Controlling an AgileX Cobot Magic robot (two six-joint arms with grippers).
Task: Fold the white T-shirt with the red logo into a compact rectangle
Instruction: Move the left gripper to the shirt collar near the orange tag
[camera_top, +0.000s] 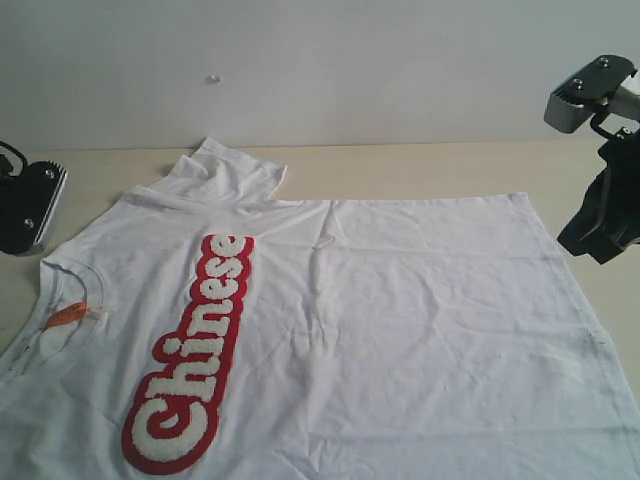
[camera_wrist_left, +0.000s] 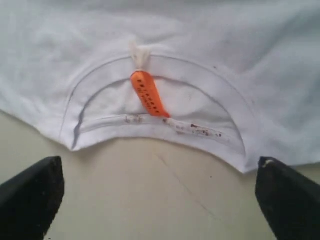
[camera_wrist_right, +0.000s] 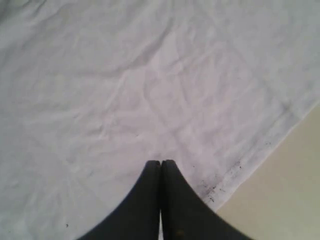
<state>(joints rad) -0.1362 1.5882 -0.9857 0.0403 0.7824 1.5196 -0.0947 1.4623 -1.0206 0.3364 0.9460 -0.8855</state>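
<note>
The white T-shirt (camera_top: 400, 330) lies spread flat on the table, neck to the left, hem to the right. Its red logo (camera_top: 192, 355) with fuzzy white "Chinese" letters runs along the chest. An orange neck tag (camera_top: 64, 317) sits inside the collar (camera_wrist_left: 155, 125). One sleeve (camera_top: 225, 170) is bunched at the far side. My left gripper (camera_wrist_left: 160, 197) is open over bare table just short of the collar. My right gripper (camera_wrist_right: 161, 164) is shut, empty, hovering above the shirt near its hem edge (camera_wrist_right: 260, 150); in the exterior view it hangs at the right (camera_top: 600, 215).
The beige table (camera_top: 420, 165) shows beyond the shirt and along the right. A pale wall (camera_top: 320, 60) rises behind. The left arm's body (camera_top: 28, 205) hovers over the far left edge of the table.
</note>
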